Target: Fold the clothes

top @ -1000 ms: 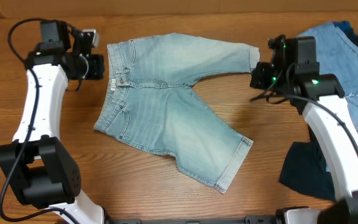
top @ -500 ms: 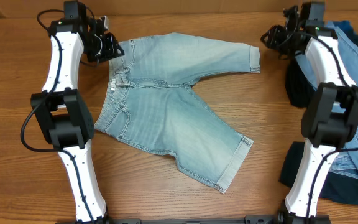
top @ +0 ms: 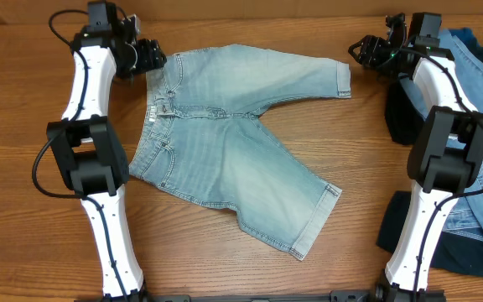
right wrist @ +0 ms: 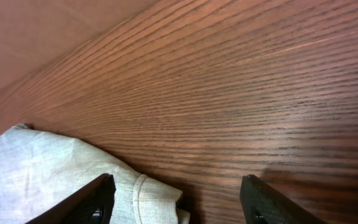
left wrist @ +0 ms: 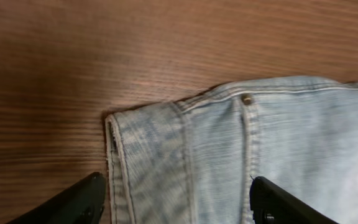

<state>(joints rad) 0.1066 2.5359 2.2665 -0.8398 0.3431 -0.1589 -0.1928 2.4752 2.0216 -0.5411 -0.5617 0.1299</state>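
Pale light-blue denim shorts (top: pixel 233 143) lie flat on the brown wooden desk (top: pixel 350 159), seemingly laid out for folding. The left claw (top: pixel 151 59) hangs spread and empty at the waistband corner (left wrist: pixel 148 124). The right claw (top: pixel 357 52) is likewise spread beside the leg hem (right wrist: pixel 148 193).

A big wooden table (top: pixel 225 260) is filling almost everything I am looking at. Its top is showing warm brown wood, with thin dark lines running from side to side. Soft light is falling on it and making the wood glow a little. Along the far edge a paler, plain strip (top: pixel 250 13) is running across, and I am not able to tell whether it is wall or more table. Close up, the wood is looking redder, and one side is sitting in dim shade.
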